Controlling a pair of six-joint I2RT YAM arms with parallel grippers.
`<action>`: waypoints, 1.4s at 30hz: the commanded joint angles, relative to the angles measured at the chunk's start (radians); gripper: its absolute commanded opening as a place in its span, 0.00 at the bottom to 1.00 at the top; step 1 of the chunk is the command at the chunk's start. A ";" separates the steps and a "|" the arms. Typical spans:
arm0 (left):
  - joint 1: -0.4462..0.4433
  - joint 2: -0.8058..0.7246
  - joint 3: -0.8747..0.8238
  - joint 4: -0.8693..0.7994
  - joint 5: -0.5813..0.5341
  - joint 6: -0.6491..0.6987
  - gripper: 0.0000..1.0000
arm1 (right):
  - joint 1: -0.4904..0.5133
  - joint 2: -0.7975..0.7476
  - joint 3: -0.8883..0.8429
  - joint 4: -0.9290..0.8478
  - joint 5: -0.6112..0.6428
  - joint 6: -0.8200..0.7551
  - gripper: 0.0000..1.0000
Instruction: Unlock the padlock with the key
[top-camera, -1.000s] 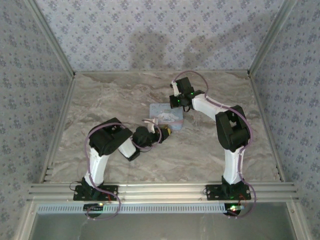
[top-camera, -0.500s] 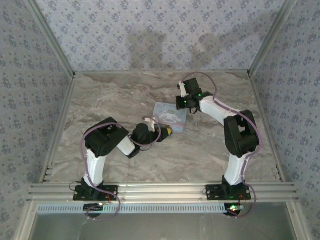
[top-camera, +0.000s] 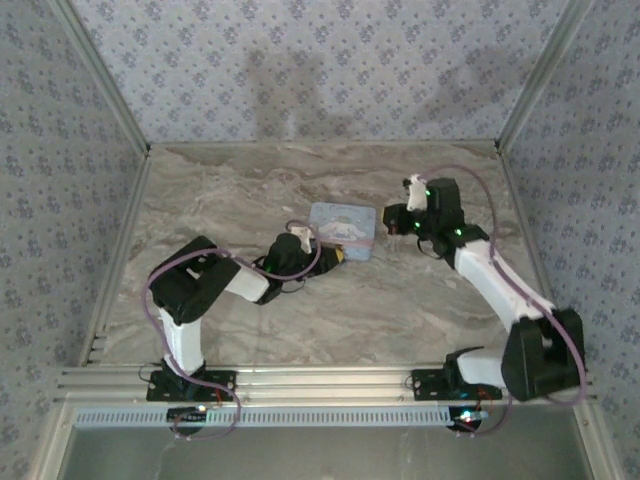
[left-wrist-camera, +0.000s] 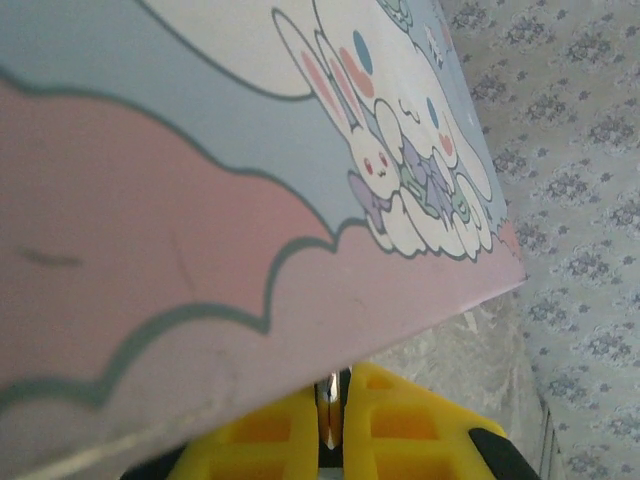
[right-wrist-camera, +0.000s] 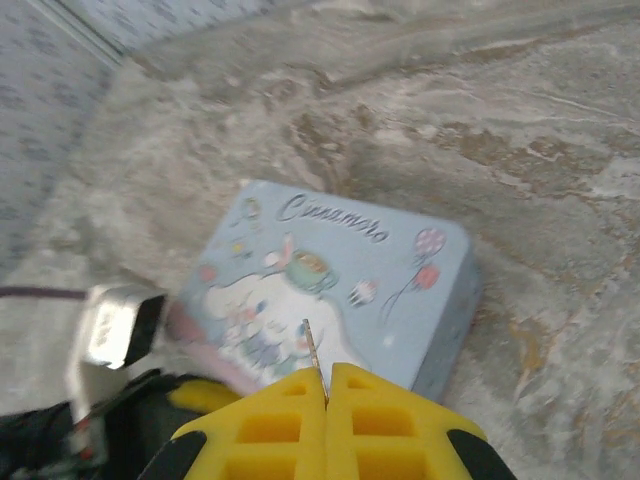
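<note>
Marble tabletop (top-camera: 250, 190) holds a cartoon tin (top-camera: 343, 226) beside the clenched left gripper (left-wrist-camera: 338, 390); right gripper (right-wrist-camera: 327, 378) pinches key (right-wrist-camera: 311, 348).

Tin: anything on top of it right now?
Nothing lies on the tin: its printed lid is bare. The left gripper meets its near edge, covering what is there; the closed lid hides the inside.

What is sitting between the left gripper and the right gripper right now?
The pale blue cartoon tin lies between the left gripper and the right gripper, as the top view shows.
</note>
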 joint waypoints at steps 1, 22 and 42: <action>0.012 -0.040 0.051 -0.009 0.016 -0.039 0.00 | -0.009 -0.117 -0.111 0.116 -0.128 0.123 0.00; 0.033 -0.016 0.128 0.095 0.031 -0.207 0.00 | 0.205 -0.142 -0.588 0.773 0.112 0.547 0.00; 0.038 0.018 0.109 0.199 0.042 -0.268 0.00 | 0.220 0.220 -0.544 1.124 0.098 0.655 0.00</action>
